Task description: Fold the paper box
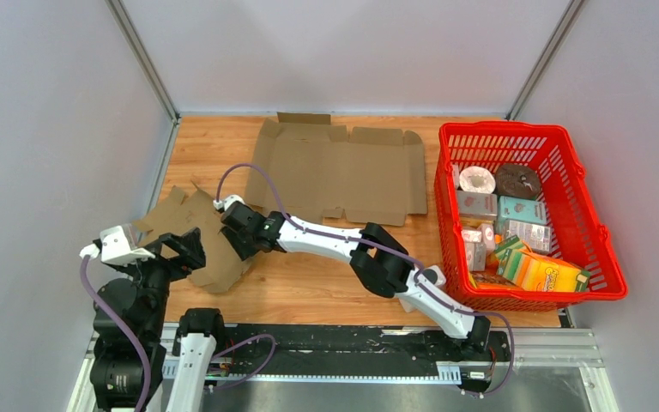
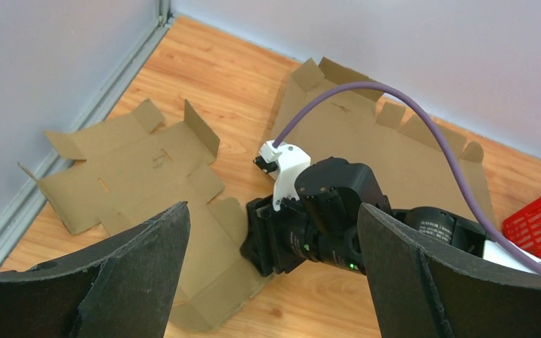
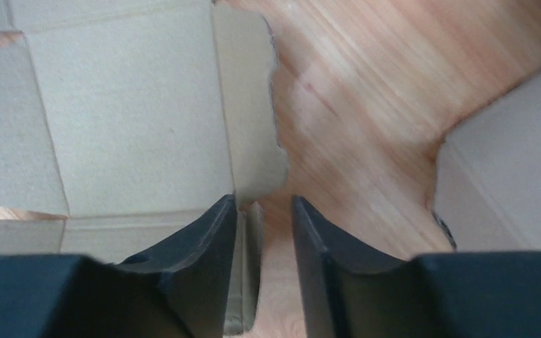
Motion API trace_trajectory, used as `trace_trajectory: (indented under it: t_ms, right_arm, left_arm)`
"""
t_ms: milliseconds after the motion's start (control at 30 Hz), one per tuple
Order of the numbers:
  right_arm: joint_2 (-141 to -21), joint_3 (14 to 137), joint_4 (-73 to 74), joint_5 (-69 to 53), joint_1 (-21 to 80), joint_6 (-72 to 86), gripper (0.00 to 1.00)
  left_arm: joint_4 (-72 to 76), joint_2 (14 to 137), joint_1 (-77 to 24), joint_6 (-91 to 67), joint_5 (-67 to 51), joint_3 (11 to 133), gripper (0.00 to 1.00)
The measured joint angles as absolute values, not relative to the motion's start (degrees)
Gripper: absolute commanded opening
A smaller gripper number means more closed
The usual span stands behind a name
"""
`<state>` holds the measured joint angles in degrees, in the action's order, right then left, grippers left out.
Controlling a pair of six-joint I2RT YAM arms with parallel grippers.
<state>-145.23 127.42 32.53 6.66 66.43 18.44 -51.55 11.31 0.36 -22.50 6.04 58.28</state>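
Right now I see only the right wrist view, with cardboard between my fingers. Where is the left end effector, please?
Observer: The left end effector hangs open over the near-left part of the same small cardboard blank, holding nothing.
Operator: Is there other cardboard?
Observer: Yes, a larger flat blank lies unfolded at the far side.
Operator: Is anything on my right side?
Observer: A red basket holding small packages stands to the right of that larger blank.
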Motion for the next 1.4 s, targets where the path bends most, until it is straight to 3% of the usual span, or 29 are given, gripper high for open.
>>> trace_trajectory:
  t_ms: [67, 167, 267, 633, 733, 833, 933, 1133, 1400]
  right_arm:
    - [-143.6, 123.7, 30.7, 6.4, 66.4, 18.8, 0.20]
    - [-141.5, 120.2, 30.6, 6.1, 66.4, 19.0, 0.08]
    - [-139.6, 117.7, 30.7, 6.6, 66.4, 18.1, 0.02]
    - [-124.2, 105.7, 33.2, 6.9, 66.3, 10.5, 0.00]
    - [-119.7, 101.5, 33.1, 5.5, 66.3, 8.5, 0.06]
    - [-117.3, 97.6, 33.2, 4.5, 66.3, 7.3, 0.46]
    - [-116.7, 93.7, 33.3, 3.6, 66.3, 6.5, 0.68]
    - [-111.4, 84.3, 32.1, 3.4, 65.8, 5.7, 0.77]
    - [-93.0, 72.4, 23.2, -0.4, 58.7, 7.3, 0.78]
  left_arm:
    - [-51.5, 12.4, 0.4, -23.0, 6.0, 57.7, 0.95]
    - [-51.5, 13.8, 0.4, -24.0, 6.0, 56.2, 0.95]
    - [-51.9, 16.1, 0.4, -25.4, 6.0, 55.1, 0.95]
    - [-58.0, 33.9, 0.4, -32.9, 9.3, 54.9, 0.97]
    - [-59.9, 40.1, 0.4, -36.2, 11.4, 54.9, 0.96]
    - [-61.0, 47.4, 0.4, -39.0, 12.4, 55.2, 0.93]
    - [-60.3, 53.8, 0.7, -41.6, 12.0, 55.2, 0.92]
    - [-54.2, 61.2, 1.3, -48.0, 8.4, 55.0, 0.86]
    - [-44.7, 80.2, 1.3, -55.2, 2.3, 55.9, 0.87]
